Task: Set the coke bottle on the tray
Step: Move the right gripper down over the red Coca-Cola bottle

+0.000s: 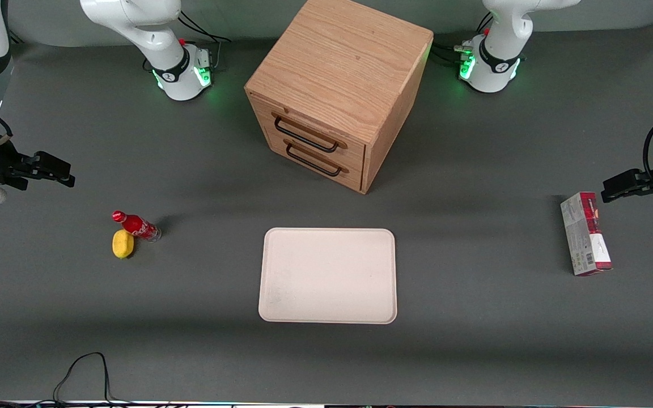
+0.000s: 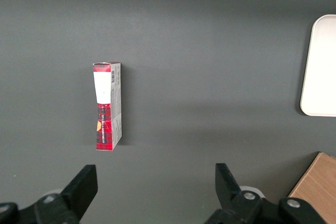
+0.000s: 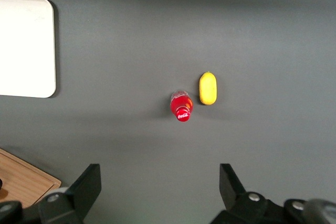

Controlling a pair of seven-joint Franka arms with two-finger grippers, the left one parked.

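Note:
The coke bottle [image 1: 136,225] stands upright on the grey table toward the working arm's end, red cap up, its base touching or almost touching a yellow lemon-like lump [image 1: 123,243]. The wrist view looks down on the bottle's cap [image 3: 181,106]. The cream tray [image 1: 328,276] lies flat and bare mid-table, nearer the front camera than the wooden cabinet; one of its corners shows as tray [image 3: 26,45]. My right gripper [image 1: 64,173] hovers open and empty, well apart from the bottle and farther out toward the working arm's end. Its black fingers [image 3: 88,183] stand wide apart over bare table.
A wooden two-drawer cabinet [image 1: 338,90] stands farther from the front camera than the tray. The lemon-like lump [image 3: 208,88] lies beside the bottle. A red-and-white carton [image 1: 584,233] lies toward the parked arm's end. A black cable [image 1: 85,368] loops at the table's front edge.

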